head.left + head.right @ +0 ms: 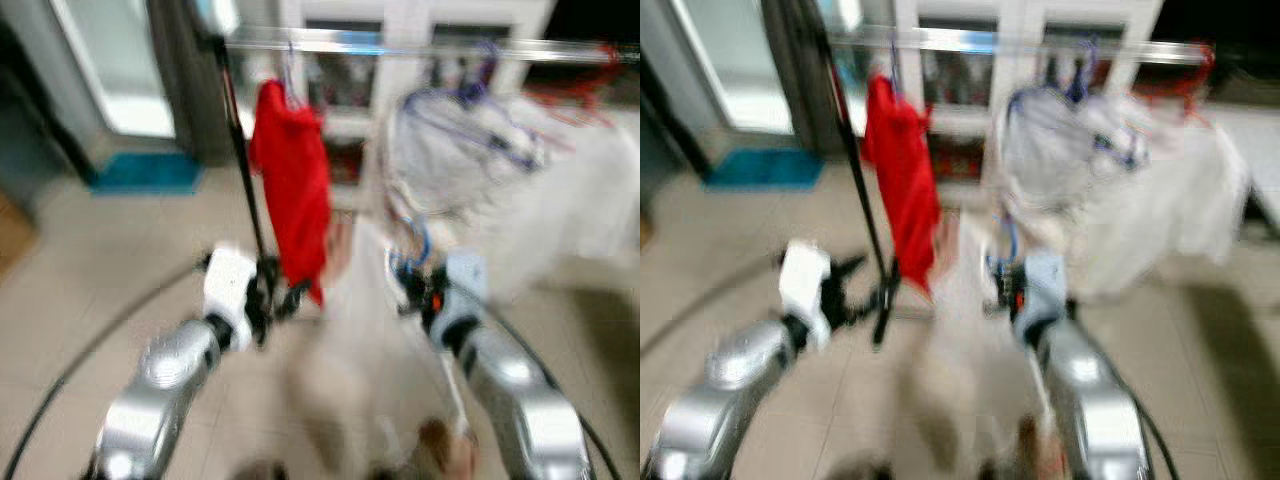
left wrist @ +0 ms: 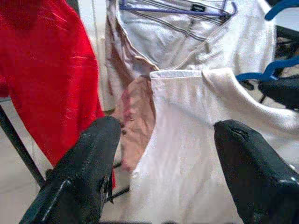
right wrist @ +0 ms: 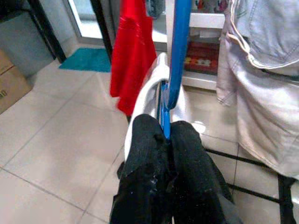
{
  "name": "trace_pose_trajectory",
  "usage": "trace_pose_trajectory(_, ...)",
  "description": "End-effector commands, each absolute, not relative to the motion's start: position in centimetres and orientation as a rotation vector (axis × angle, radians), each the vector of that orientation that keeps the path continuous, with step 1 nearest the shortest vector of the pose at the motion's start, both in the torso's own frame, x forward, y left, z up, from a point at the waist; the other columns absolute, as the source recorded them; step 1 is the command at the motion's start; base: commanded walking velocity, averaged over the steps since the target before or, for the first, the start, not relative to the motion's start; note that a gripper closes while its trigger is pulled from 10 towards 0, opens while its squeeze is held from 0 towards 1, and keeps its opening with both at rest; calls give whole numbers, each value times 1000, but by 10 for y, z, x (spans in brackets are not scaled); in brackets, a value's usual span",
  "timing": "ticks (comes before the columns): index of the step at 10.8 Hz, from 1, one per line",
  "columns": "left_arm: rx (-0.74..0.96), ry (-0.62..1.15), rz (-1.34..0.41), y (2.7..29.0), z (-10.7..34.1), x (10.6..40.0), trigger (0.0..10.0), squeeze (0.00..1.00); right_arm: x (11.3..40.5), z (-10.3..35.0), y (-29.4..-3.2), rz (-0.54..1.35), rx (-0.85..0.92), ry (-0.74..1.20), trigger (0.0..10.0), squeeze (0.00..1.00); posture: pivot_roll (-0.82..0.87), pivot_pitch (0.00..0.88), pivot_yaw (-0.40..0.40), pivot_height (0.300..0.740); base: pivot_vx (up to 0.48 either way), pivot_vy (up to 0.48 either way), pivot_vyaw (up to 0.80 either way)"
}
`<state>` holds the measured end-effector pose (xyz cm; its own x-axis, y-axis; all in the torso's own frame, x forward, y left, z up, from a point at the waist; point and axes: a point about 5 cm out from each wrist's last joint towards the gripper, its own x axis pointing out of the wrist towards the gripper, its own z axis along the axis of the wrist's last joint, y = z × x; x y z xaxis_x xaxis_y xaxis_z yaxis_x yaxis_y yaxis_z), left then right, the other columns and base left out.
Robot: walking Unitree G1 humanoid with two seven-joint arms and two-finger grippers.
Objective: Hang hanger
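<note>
My right gripper [image 3: 163, 126] is shut on a blue hanger [image 3: 180, 56] that carries a white garment [image 2: 187, 140]. In the blurred left eye view the right gripper [image 1: 410, 290] holds it low, below the silver clothes rail [image 1: 400, 42]. A red garment [image 1: 295, 190] hangs from the rail at the left, beside the rack's black pole [image 1: 240, 150]. My left gripper [image 1: 275, 295] is open just below the red garment, and in its wrist view its fingers [image 2: 93, 154] stand wide apart in front of the white garment.
Pale shirts [image 1: 470, 160] on purple hangers and some red hangers [image 1: 575, 95] fill the rail's right part. A white cabinet [image 1: 350, 80] stands behind the rack. A teal mat [image 1: 140, 172] lies on the tiled floor at left, with a cardboard box [image 3: 11, 86] nearby.
</note>
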<state>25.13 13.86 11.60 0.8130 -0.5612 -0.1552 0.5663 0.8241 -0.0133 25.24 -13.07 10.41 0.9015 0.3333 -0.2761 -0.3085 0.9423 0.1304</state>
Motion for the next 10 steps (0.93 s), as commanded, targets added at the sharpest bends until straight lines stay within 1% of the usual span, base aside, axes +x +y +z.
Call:
trace_pose_trajectory(1, 33, 164, -603, 138, 114, 250, 10000, 0, 255, 112, -131, 333, 83, 265, 10000, 0, -19, 65, 7, 740, -255, 0, 0)
trace_pose_trajectory(2, 35, 165, -607, 138, 114, 253, 10000, 0, 257, 112, -130, 318, 70, 255, 10000, 0, -33, 57, 17, 740, -251, 0, 0)
trace_pose_trajectory(4, 8, 158, -598, 138, 114, 264, 10000, 0, 256, 114, -137, 257, 35, 237, 10000, 0, -58, 42, 42, 740, 0, 0, 0)
trace_pose_trajectory(6, -21, 146, -613, 134, 117, 266, 10000, 0, 255, 114, -142, 249, 40, 234, 10000, 0, -62, 33, 56, 740, 0, 0, 0)
trace_pose_trajectory(7, 4, 142, -625, 132, 117, 265, 10000, 0, 257, 113, -141, 266, 49, 239, 10000, 0, -51, 35, 50, 740, 0, 0, 0)
trace_pose_trajectory(8, 5, 143, -619, 133, 116, 264, 10000, 0, 258, 113, -138, 282, 45, 238, 10000, 0, -49, 39, 45, 740, 0, -244, 0)
trace_pose_trajectory(9, 3, 146, -612, 134, 116, 262, 10000, 0, 258, 117, -128, 362, 30, 226, 10000, 0, -35, 41, 34, 740, 0, -326, 0)
trace_pose_trajectory(10, 5, 140, -607, 134, 117, 261, 10000, 0, 258, 116, -125, 418, 5, 235, 10000, 0, -23, 35, 23, 740, 0, -330, 475)
